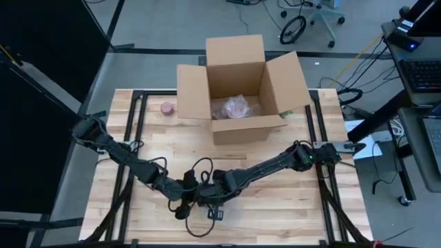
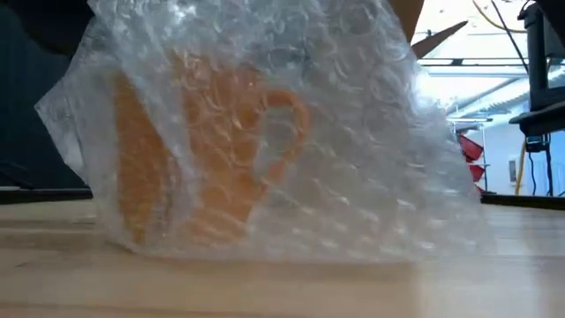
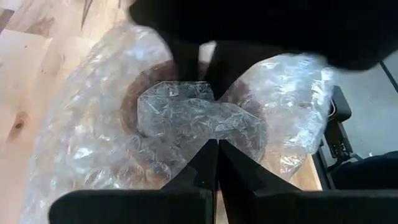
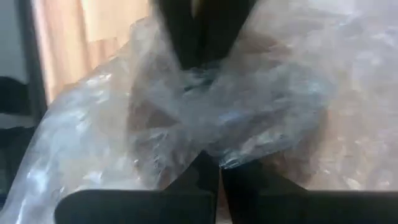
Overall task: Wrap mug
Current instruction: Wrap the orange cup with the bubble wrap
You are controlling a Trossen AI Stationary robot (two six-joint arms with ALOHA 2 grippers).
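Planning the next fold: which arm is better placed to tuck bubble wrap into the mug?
Probably left: the left tool grips the bubble wrap flap directly over the mug mouth. The right tool also pinches wrap.

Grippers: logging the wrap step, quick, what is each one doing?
Left gripper: shut on the clear bubble wrap over the orange ceramic mug.
Right gripper: shut on the same wrap.

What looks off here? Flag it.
Nothing looks damaged or spilled. The orange mug stands upright on the table, loosely draped in bubble wrap. Left gripper and right gripper pinch the wrap over it.
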